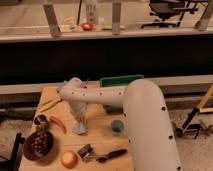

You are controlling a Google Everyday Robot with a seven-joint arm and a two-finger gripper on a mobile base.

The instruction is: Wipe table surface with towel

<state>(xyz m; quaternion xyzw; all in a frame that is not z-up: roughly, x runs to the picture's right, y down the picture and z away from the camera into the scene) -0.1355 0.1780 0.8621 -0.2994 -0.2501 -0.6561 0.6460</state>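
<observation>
Pincer point(78, 114) is pointing straight down over the left-centre of the counter point(98, 116), with the arm reaching in from the right and passing in front of the green bin point(118, 80). How far the pincer is closed: shut. It is meeting the top of the towel point(80, 125), and the cloth is hanging from there in a narrow cone, so it is probably being gripped by its top.

Towel is touching the counter only with its spread lower edge. Judgement: holding it bunched from above is putting little cloth on the wood, so each pass is going to clean only a narrow strip, and some downward push is going to be needed for the cloth to rub, not drag.

Clutter is ringing the towel and limiting stroke room:
- red chilli point(57, 123) lying just to its left
- small blue cup point(117, 127) standing near, to its right
- dark bowl point(38, 146) of grapes sitting at the front-left corner
- orange fruit point(68, 159) and black-handled tool point(111, 155) lying along the front edge
- yellow pieces point(50, 104) lying at the left edge

Open wood is lying mostly between towel and cup. Risk: a wide sweep is likely to push the chilli or tip the cup.
</observation>
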